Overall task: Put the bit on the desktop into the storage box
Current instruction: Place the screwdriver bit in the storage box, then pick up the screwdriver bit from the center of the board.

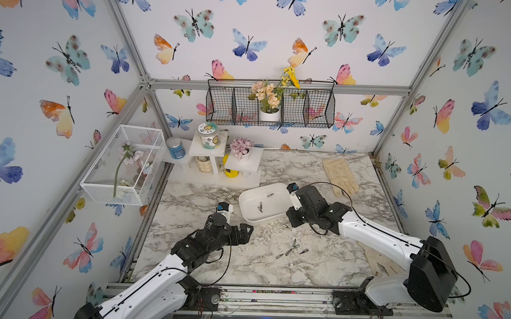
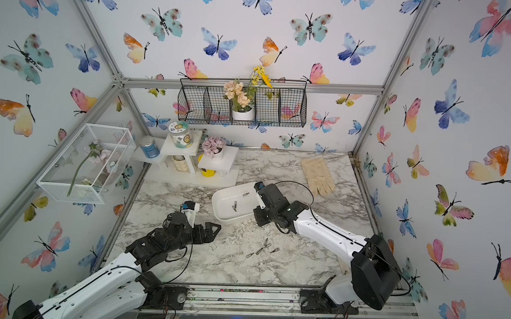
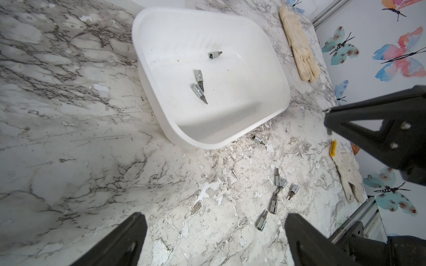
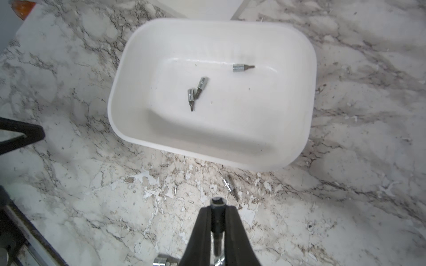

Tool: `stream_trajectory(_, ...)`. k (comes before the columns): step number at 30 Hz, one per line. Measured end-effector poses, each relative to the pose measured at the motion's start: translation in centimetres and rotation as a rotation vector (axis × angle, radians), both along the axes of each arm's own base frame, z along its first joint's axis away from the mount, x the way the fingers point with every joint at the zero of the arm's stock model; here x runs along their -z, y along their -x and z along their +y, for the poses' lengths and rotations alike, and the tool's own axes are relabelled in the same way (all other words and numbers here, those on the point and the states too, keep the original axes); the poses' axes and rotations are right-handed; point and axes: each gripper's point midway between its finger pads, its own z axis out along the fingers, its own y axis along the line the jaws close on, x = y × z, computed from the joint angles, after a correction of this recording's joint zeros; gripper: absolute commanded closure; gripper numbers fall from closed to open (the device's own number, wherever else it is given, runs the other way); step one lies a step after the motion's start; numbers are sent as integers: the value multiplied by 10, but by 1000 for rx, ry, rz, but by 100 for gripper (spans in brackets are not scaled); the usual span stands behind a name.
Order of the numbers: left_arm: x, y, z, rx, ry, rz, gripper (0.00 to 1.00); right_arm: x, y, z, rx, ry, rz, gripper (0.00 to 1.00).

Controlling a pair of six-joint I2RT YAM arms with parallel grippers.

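Marble table (image 1: 273,272): three bits (image 1: 260,207) in storage box (image 1: 248,201); right jaws clamp fourth bit (image 4: 217,203) at its 4 o'clock; several loose bits (image 1: 292,249) left at 5 o'clock; left jaws open, empty.

Staged robot lab cell, aluminium frame (image 1: 178,83), butterfly-wallpaper panels (image 1: 253,8), marble-look desktop (image 1: 259,271), white robot arms (image 1: 377,237) on a front rail (image 1: 273,296).
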Motion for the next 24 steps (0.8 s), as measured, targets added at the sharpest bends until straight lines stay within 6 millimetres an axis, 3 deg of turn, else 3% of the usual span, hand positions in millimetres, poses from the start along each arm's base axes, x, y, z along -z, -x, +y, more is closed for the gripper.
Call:
stream_trajectory(5, 0, 0, 0, 9, -8, -7, 1, -11, -35, 35, -2, -25, -28, 90)
stream_trajectory(11, 0, 2, -1, 34, -21, -18, 1, 20, -65, 61, -5, 11, 0, 91)
stream_trajectory(15, -2, 5, -4, 62, -17, -27, 1, 48, -75, 67, 1, 45, 35, 90)
stream_trajectory(18, -2, 8, -7, 86, -17, -29, 1, 62, -77, 65, 6, 65, 57, 80)
stream_trajectory(21, -2, 13, -12, 113, -18, -30, 1, 63, -78, 65, 7, 68, 57, 68)
stream_trajectory(24, -2, 18, -17, 138, -18, -31, 1, 58, -78, 64, 11, 62, 48, 64)
